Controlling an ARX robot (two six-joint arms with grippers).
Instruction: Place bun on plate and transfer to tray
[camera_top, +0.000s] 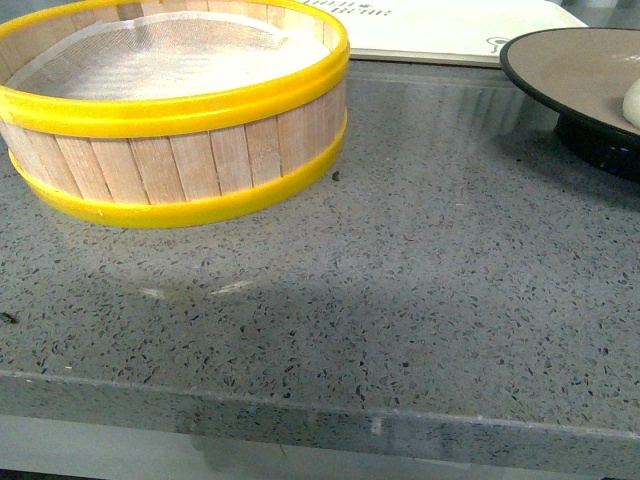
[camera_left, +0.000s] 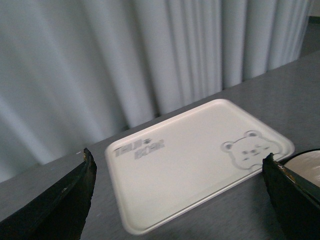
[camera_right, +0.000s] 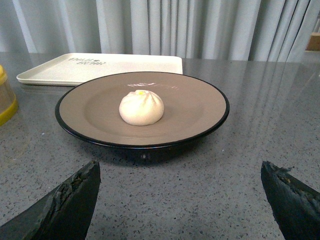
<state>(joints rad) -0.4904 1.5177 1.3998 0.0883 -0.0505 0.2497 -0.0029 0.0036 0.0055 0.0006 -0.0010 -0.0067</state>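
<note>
The cream-white bun (camera_right: 141, 107) sits in the middle of the brown, black-rimmed plate (camera_right: 195, 100) on the grey counter. My right gripper (camera_right: 182, 200) is open, low over the counter just short of the plate, nothing between its fingers. In the front view the plate (camera_top: 570, 70) shows at the right edge with a sliver of the bun (camera_top: 632, 103). The cream tray (camera_left: 185, 160) with lettering and a bear drawing lies beyond my open left gripper (camera_left: 180, 200), which hangs above it. The tray (camera_right: 100, 67) lies behind the plate; its near edge (camera_top: 440, 30) shows at the top of the front view.
A wooden steamer basket (camera_top: 170, 110) with yellow rims and a white cloth liner stands at the left of the counter. Its yellow edge (camera_right: 5, 100) shows beside the plate. Grey curtains (camera_right: 200, 25) hang behind the counter. The counter's front edge (camera_top: 320, 405) runs across the bottom.
</note>
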